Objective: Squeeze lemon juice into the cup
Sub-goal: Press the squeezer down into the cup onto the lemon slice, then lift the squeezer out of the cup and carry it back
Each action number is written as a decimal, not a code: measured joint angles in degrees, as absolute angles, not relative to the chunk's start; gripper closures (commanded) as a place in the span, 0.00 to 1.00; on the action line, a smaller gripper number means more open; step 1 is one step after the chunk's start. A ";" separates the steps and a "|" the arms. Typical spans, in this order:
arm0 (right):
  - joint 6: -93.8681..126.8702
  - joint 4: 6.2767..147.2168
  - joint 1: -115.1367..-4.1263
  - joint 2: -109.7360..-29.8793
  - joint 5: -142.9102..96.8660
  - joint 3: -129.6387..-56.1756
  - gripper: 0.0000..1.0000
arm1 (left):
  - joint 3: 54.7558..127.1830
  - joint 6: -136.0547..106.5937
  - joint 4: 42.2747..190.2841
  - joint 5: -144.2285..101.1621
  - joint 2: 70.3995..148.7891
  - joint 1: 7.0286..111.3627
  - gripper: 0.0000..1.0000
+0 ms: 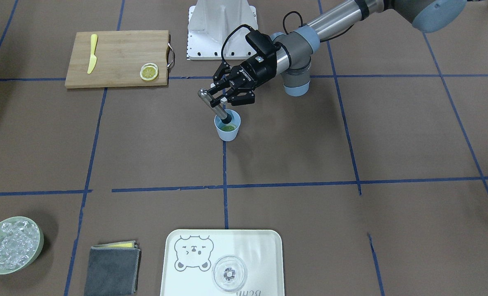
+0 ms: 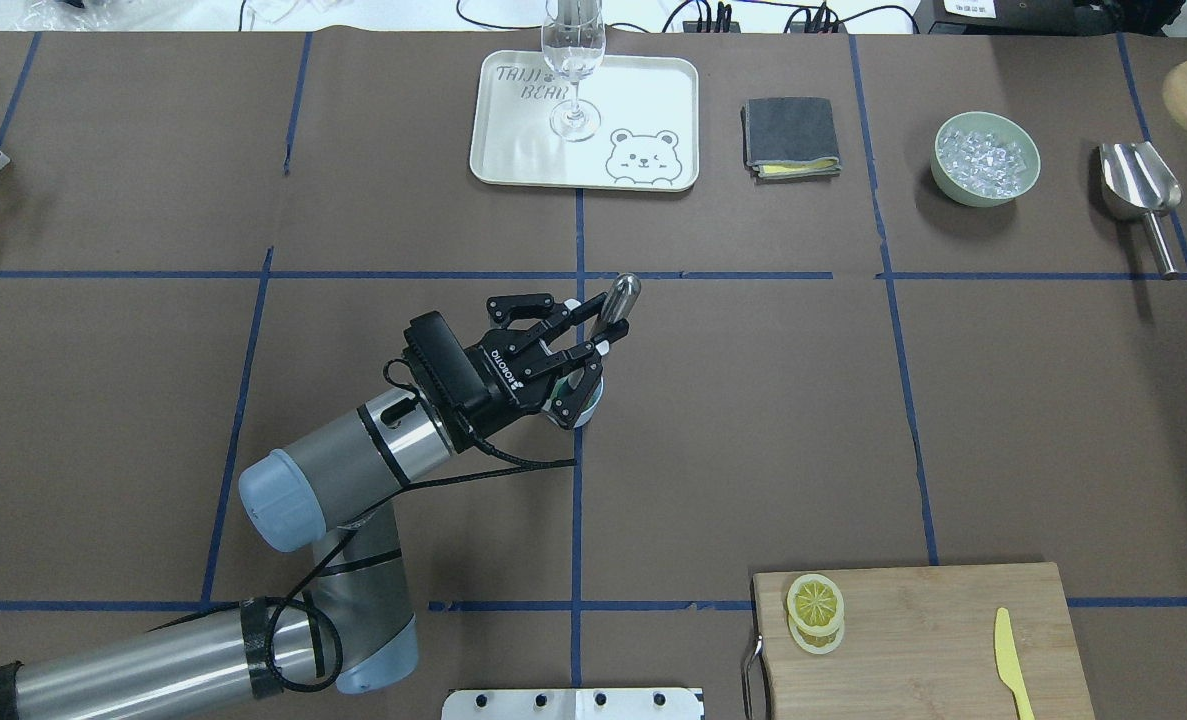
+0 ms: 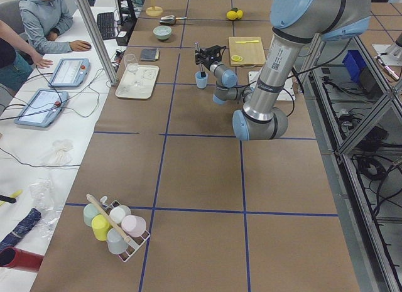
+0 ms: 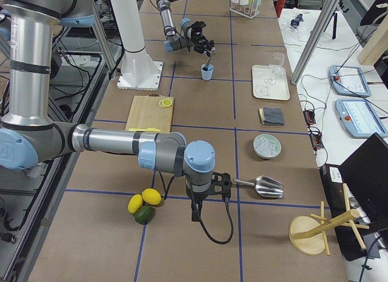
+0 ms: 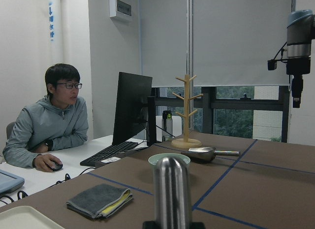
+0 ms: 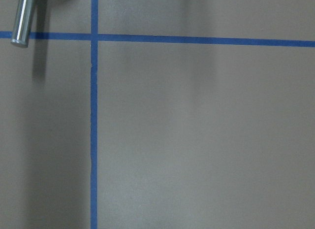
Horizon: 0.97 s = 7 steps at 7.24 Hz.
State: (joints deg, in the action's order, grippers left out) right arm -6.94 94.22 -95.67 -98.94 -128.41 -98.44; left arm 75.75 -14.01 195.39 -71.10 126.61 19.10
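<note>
One cup (image 1: 228,134), seemingly beneath left gripper (image 1: 220,97).

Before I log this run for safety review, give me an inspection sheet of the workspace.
Surface: brown table, blue tape grid.
Job's things: cup mid-table, greenish contents; two lemon slices stacked on the board.
Clutter: knife on board; glass on tray; cloth; ice bowl; scoop.
Grippers: left gripper shut on a metal rod, tip in the cup; right gripper near the scoop, state unclear.
Cables: black cable hangs off the left wrist.
Surroundings: operator at a desk; cup rack at the table's end.
</note>
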 measured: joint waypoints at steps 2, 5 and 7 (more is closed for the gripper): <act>-6.94 94.22 -95.71 -99.01 -128.41 -98.44 0.00 | 80.18 -14.46 191.27 -71.21 125.76 19.89 1.00; -7.00 94.22 -95.71 -99.05 -128.46 -98.44 0.00 | 87.85 -22.50 177.86 -71.22 124.27 21.04 1.00; -7.03 94.22 -95.71 -99.05 -128.49 -98.42 0.00 | 91.31 -32.51 165.53 -71.38 121.03 21.89 1.00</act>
State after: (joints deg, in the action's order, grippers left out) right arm -7.03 94.22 -95.71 -99.05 -128.49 -98.42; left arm 91.31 -32.51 165.53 -71.38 121.03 21.89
